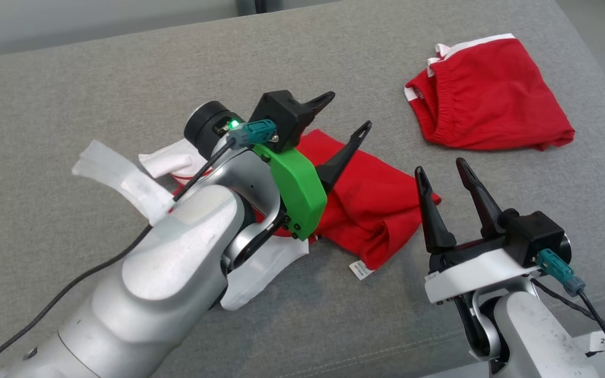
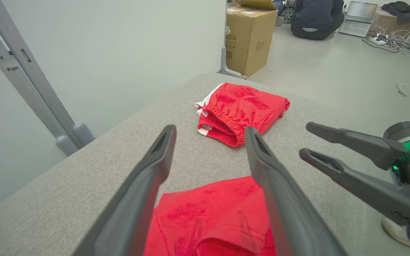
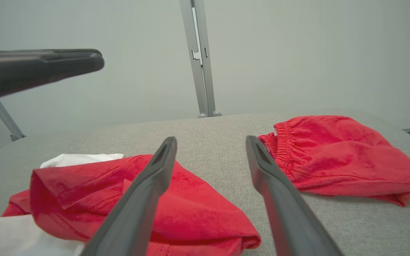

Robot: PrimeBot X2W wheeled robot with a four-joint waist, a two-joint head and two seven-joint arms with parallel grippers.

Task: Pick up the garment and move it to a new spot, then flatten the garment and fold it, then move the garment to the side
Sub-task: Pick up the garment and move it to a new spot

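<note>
The red and white garment [image 1: 376, 205] lay crumpled in the middle of the head view, on the grey tabletop [image 1: 97, 94]. The left claw [image 1: 347, 111] was over it, with its two fingers spread wide and nothing between them. The right claw [image 1: 440, 167] was at the lower right of the frame, just beside the garment's edge. It was wide too and held nothing. A pair of red shorts [image 1: 491, 97] lay apart at the upper right.

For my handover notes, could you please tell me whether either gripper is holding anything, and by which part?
Nothing is held: the left gripper hangs open above the red garment, the right gripper open beside it.
</note>
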